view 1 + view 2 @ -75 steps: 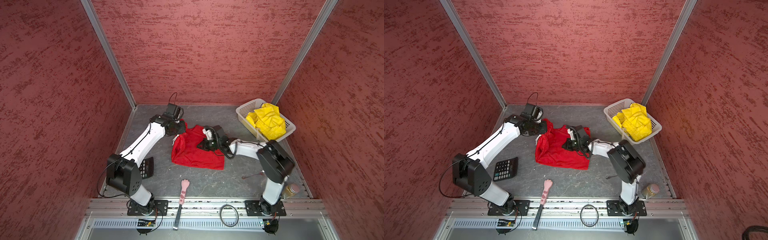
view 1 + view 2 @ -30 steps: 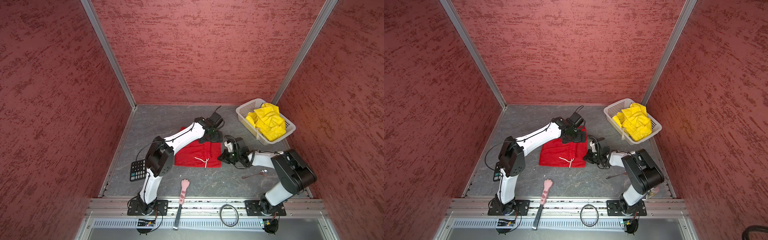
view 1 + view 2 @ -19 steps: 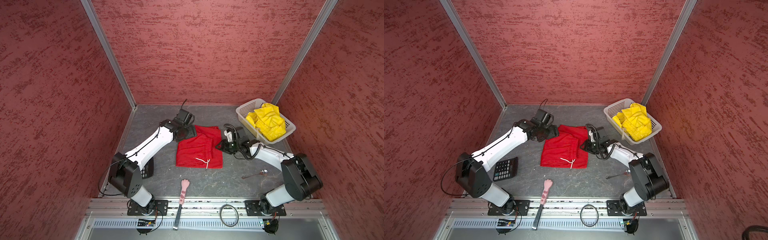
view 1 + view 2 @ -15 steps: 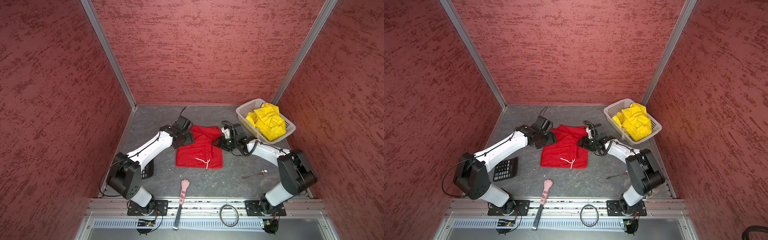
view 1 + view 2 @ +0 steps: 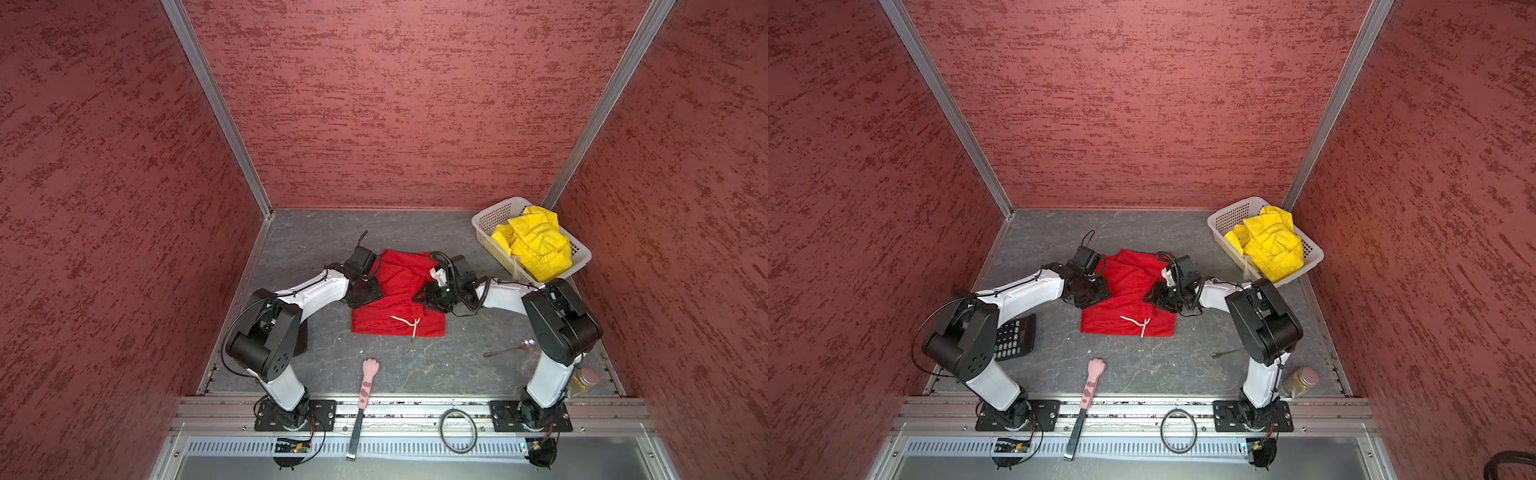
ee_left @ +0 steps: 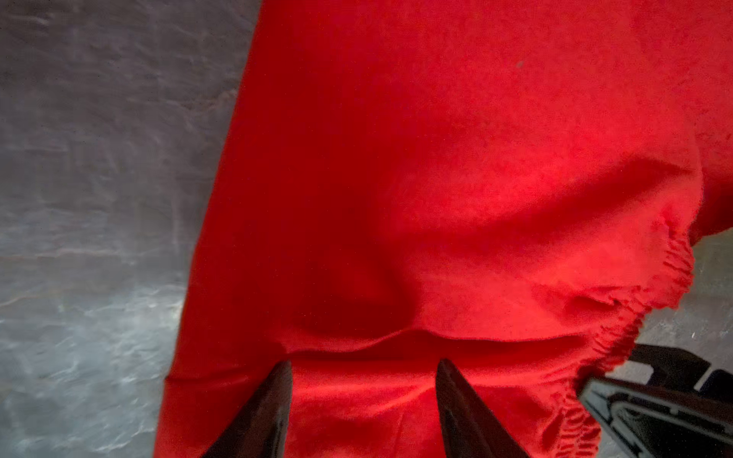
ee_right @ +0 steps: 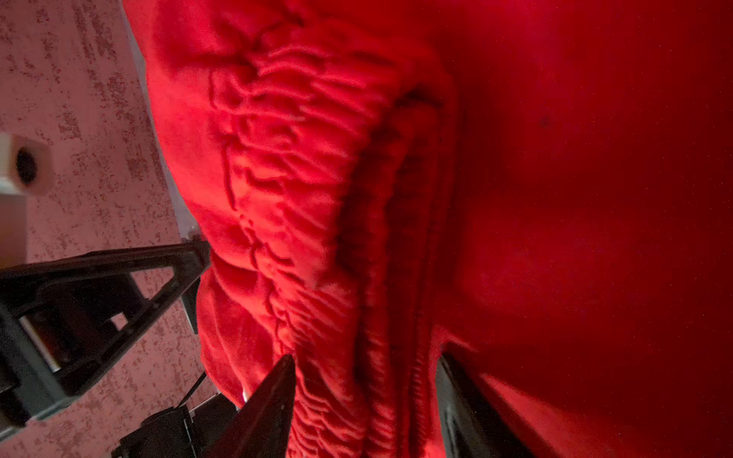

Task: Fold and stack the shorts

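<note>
You have a white basket (image 5: pixel 494 216) in the far right corner of the grey table (image 5: pixel 316 232), and a calculator (image 5: pixel 1013 338) near the left edge. At the front, a pink paw-handled tool (image 5: pixel 366 384) reaches over the metal rail (image 5: pixel 399 409), with a black ring (image 5: pixel 457 410) on that rail to its right. A spoon (image 5: pixel 509 351) lies toward the right side, and a jar (image 5: pixel 584 380) stands in the near right corner.

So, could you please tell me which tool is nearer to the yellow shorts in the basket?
Right. The right tool is at the edge of the red shorts facing the yellow shorts; the left tool is at their opposite edge, farther away.
</note>
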